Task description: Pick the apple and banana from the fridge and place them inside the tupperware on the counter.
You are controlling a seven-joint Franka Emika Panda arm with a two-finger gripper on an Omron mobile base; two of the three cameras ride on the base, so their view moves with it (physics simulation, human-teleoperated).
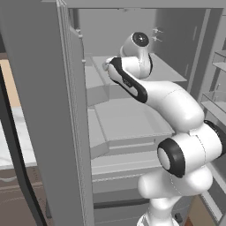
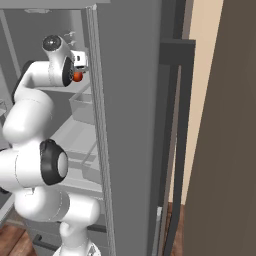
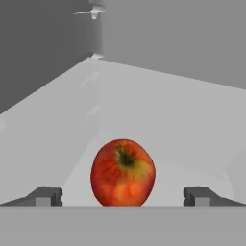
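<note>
No readable text, label, brand, number or sign showing anywhere (all surfaces rendered plain).

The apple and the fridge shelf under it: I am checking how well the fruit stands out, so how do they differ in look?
The apple is red with a yellow-green patch at its stem; the fridge shelf is plain pale grey. The apple is round and glossy; the shelf is flat and glassy. The apple is small; the shelf stretches wide around it. Both lie ahead of the open gripper.
</note>
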